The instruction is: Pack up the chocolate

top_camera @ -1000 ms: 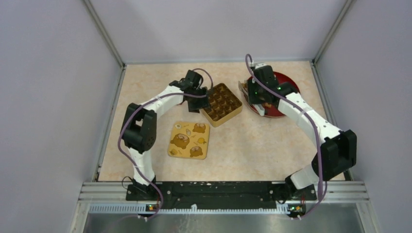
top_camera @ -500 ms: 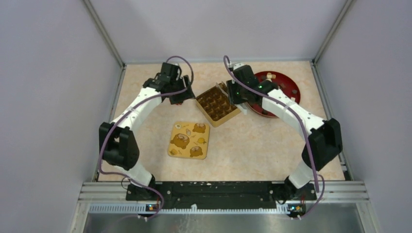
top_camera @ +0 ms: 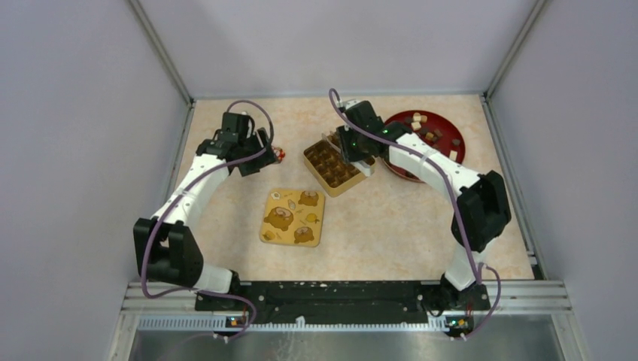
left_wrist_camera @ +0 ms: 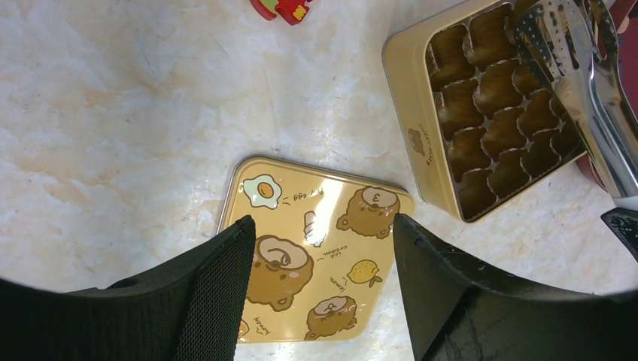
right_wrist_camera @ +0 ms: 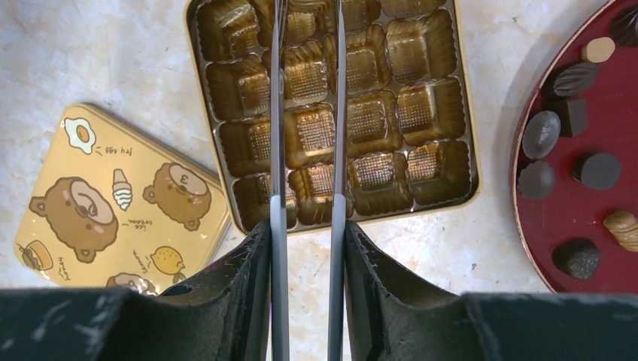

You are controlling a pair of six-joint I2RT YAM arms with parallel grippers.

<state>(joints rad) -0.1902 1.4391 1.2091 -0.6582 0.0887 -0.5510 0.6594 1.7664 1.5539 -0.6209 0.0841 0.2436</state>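
From above: my left gripper [top_camera: 256, 150] hangs far left and my right gripper [top_camera: 352, 147] sits over the box [top_camera: 331, 171], with the chocolate [top_camera: 425, 129] loose on the red plate [top_camera: 448, 124] beside it. Left wrist: fingers spread wide, nothing between them — lid [left_wrist_camera: 316, 203] below, tongs [left_wrist_camera: 594, 98] over the box. Right wrist: I clamp the tongs' arms, but their tips run out of frame, so I cannot tell if they carry anything. The visible cells are empty — best to centre the tips over one and release low.

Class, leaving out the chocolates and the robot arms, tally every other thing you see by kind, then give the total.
gold box: 1
yellow lid: 1
red plate: 1
wrapped sweet: 1
tongs: 1
Total: 5
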